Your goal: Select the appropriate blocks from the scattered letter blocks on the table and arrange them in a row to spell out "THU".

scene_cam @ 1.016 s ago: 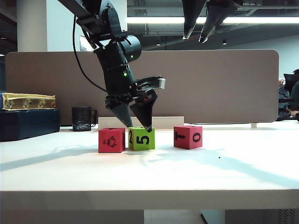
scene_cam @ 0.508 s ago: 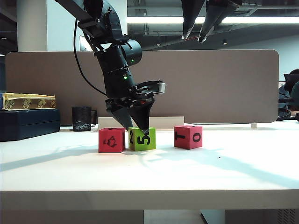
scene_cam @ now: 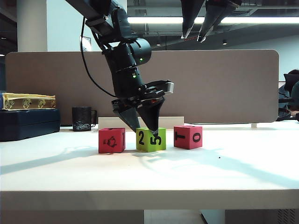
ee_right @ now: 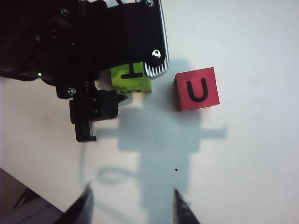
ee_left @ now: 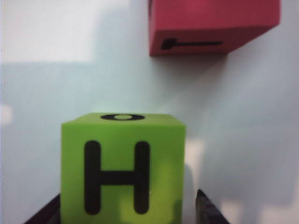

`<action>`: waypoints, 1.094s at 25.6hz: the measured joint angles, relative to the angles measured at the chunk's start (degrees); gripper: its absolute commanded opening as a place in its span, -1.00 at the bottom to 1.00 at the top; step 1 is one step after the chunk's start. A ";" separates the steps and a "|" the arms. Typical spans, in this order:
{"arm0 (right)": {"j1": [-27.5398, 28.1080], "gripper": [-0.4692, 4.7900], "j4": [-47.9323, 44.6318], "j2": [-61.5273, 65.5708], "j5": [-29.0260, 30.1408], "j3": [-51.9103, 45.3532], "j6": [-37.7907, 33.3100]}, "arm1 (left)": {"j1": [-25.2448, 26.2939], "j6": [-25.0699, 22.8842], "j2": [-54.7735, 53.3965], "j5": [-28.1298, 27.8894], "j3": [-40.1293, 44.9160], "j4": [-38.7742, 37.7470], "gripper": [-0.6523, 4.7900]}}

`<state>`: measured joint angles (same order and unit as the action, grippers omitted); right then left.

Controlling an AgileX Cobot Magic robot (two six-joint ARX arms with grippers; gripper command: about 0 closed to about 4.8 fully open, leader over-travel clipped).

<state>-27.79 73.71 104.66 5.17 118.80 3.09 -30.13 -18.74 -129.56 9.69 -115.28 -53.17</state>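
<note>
Three letter blocks stand in a row on the table (scene_cam: 243, 163). A pinkish-red one with a small picture (scene_cam: 111, 140) is on the left. The lime-green block (scene_cam: 150, 139) in the middle shows 2 and 5 to the front and H on top (ee_left: 123, 168). On the right stands a pinkish-red block (scene_cam: 188, 136) (ee_left: 212, 25) with T and O on its sides and U on top (ee_right: 197, 88). My left gripper (scene_cam: 145, 127) (ee_left: 128, 210) reaches down and is shut on the green block, which rests on the table. My right gripper (scene_cam: 194, 35) (ee_right: 133, 207) hangs high above, open, with nothing between its fingers.
A black mug (scene_cam: 81, 118) and a white strip (scene_cam: 168, 121) stand behind the blocks before a beige partition (scene_cam: 224, 84). At far left a yellow box (scene_cam: 28, 101) lies on a dark case (scene_cam: 28, 123). The table's thick front edge (scene_cam: 149, 198) faces the exterior camera.
My left gripper closed on the green block and slid it to the right, away from the picture block and closer to the T and O block. The right arm has not moved.
</note>
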 measured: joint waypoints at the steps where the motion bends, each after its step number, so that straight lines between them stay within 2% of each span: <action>1: 0.00 0.00 0.00 0.00 0.00 0.00 0.00 | -0.24 0.87 0.00 -0.02 0.00 -0.04 0.47; 6: 0.00 0.00 -0.02 0.00 0.00 0.00 0.00 | -0.44 2.80 0.00 -0.09 0.00 -1.38 0.47; 13: 0.00 0.00 -0.24 0.00 0.00 0.00 0.00 | -0.46 2.99 0.00 0.13 -0.02 -4.74 0.47; 28: 0.00 0.00 -0.81 0.00 0.00 0.00 0.00 | -3.61 3.17 0.02 1.62 -0.04 -4.48 0.47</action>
<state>-27.79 72.90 104.66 5.17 118.80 3.09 -33.74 -15.57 -129.54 11.31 -115.33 -57.65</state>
